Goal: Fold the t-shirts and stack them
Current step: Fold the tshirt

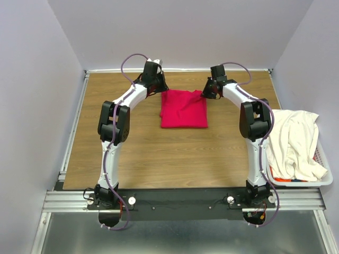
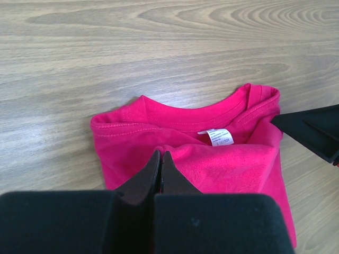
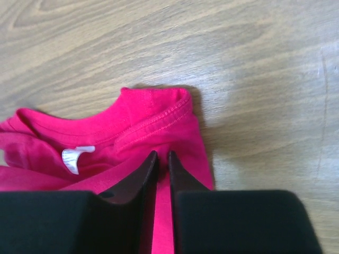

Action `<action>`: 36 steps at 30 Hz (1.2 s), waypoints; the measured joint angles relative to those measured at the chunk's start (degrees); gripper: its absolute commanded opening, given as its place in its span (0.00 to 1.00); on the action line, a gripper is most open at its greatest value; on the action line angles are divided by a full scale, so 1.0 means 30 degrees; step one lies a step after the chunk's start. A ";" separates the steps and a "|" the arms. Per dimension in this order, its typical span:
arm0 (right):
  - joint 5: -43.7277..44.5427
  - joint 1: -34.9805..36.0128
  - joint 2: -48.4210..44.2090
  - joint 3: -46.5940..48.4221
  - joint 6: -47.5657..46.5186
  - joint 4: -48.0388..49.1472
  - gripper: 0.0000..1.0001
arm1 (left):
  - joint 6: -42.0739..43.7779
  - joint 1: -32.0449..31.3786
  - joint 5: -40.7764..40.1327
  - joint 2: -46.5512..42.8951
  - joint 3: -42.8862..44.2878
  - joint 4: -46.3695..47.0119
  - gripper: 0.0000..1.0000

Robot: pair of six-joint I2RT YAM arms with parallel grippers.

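Note:
The crimson-red t-shirt point(image 1: 184, 110) lies folded into a rectangle at the back middle of the table, collar toward the far wall. My left gripper point(image 1: 159, 88) is at its far left corner, and in the left wrist view point(image 2: 160, 154) it is shut on a folded-over edge of the red cloth point(image 2: 228, 166) just below the collar. My right gripper point(image 1: 206, 93) is at the far right corner, and in the right wrist view point(image 3: 163, 154) it is almost shut, closing on red cloth point(image 3: 153, 119) between its fingers. The cream-white t-shirt point(image 1: 294, 140) lies crumpled in the basket at the right.
The white slatted laundry basket point(image 1: 324, 180) stands at the table's right edge beside the right arm, with something red and orange under the cream shirt. The walls close in on three sides. The shirt's white label point(image 2: 218, 136) faces up inside the collar.

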 measured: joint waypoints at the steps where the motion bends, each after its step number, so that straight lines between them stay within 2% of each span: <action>1: 0.0000 0.0000 0.0000 0.0000 0.0124 -0.0022 0.06 | 0.0000 0.0007 0.0000 0.0000 0.0000 0.0015 0.00; 3: 0.0007 0.0000 0.0000 0.0000 0.0255 -0.0015 0.00 | 0.0000 0.0015 -0.0007 0.0000 0.0000 0.0036 0.00; 11: 0.0561 0.0000 -0.0357 -0.0721 0.0772 0.0073 0.00 | 0.0000 0.0219 -0.0087 -0.0226 -0.0656 0.0204 0.00; 20: 0.1661 0.0044 -0.2375 -0.1260 0.0969 0.0102 0.00 | -0.0146 0.0532 -0.0146 -0.0525 -0.1086 0.0379 0.00; 28: 0.2157 0.0117 -0.1858 -0.0299 0.0969 0.0131 0.01 | -0.0211 0.0867 -0.0131 -0.0270 -0.0131 0.0328 0.00; 30: 0.2259 0.0117 -0.1362 0.0168 0.0969 0.0211 0.07 | -0.0211 0.0962 -0.0131 -0.0058 0.0386 0.0342 0.00; 32: 0.2317 0.0117 -0.0634 0.0976 0.0918 0.0262 0.29 | -0.0204 0.1086 -0.0124 0.0146 0.0765 0.0386 0.29; 34: 0.2353 0.0124 -0.0197 0.1435 0.0823 0.0248 0.47 | -0.0109 0.1195 -0.0124 0.0313 0.0962 0.0459 0.39; 35: 0.2426 0.0124 0.0219 0.1821 0.0546 0.0255 0.59 | -0.0102 0.1253 -0.0131 0.0423 0.1064 0.0488 0.49; 36: 0.2477 0.0117 0.0335 0.1938 0.0517 0.0255 0.64 | -0.0073 0.1326 -0.0131 0.0503 0.1129 0.0561 0.53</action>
